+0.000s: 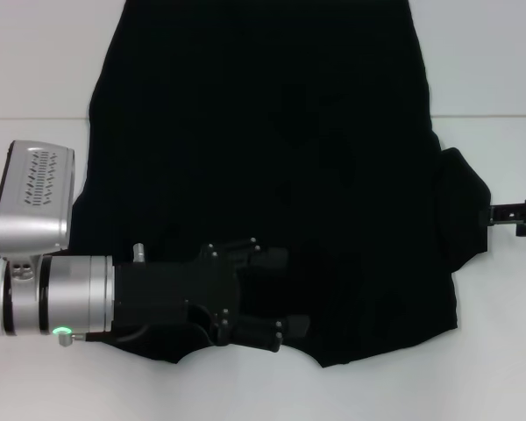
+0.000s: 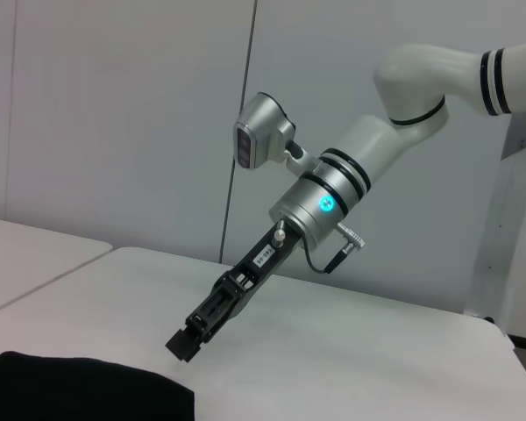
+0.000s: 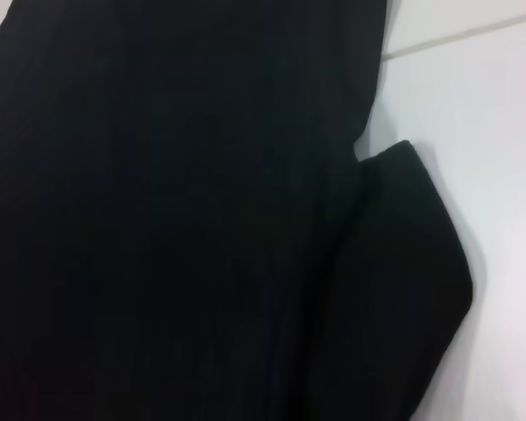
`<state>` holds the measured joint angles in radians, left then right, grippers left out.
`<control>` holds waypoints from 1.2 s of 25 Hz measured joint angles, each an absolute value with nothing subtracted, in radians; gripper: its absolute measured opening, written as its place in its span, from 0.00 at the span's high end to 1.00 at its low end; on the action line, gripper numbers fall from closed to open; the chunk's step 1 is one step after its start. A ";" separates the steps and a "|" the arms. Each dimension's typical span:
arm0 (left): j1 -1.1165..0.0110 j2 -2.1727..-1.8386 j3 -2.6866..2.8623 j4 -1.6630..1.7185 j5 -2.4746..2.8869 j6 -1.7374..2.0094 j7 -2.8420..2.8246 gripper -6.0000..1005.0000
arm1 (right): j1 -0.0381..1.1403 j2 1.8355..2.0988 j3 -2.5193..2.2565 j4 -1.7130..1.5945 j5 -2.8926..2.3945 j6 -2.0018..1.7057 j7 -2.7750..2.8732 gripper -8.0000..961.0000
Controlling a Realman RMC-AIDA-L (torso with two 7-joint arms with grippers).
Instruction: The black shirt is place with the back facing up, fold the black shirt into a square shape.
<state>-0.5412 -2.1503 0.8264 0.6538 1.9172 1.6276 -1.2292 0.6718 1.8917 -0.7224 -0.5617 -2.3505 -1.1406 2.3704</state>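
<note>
At seven o'clock, your left gripper (image 1: 272,294), fingers apart, hovers over the black shirt (image 1: 263,158) spread mostly unfolded across the table (image 1: 35,70); the right gripper (image 1: 519,217) waits at three o'clock, by the sleeve.

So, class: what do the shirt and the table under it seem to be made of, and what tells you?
Shirt: soft matte black fabric, probably a knit like cotton; it lies limp, shows no shine, and the sleeve has rounded folded edges.
Table: smooth, hard-looking white surface, maybe laminate or painted board; it is flat, with a faint seam line across it.
</note>
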 joint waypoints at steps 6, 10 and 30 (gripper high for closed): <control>-0.545 -2.149 0.828 0.654 1.937 1.626 -1.229 0.05 | 0.681 1.912 -0.724 -0.524 -2.352 -1.079 2.352 0.08; -0.548 -2.148 0.828 0.653 1.939 1.625 -1.229 0.05 | 0.686 1.926 -0.724 -0.519 -2.351 -1.046 2.335 0.09; -0.545 -2.148 0.819 0.653 1.933 1.618 -1.238 0.05 | 0.700 1.962 -0.713 -0.498 -2.358 -0.962 2.305 0.90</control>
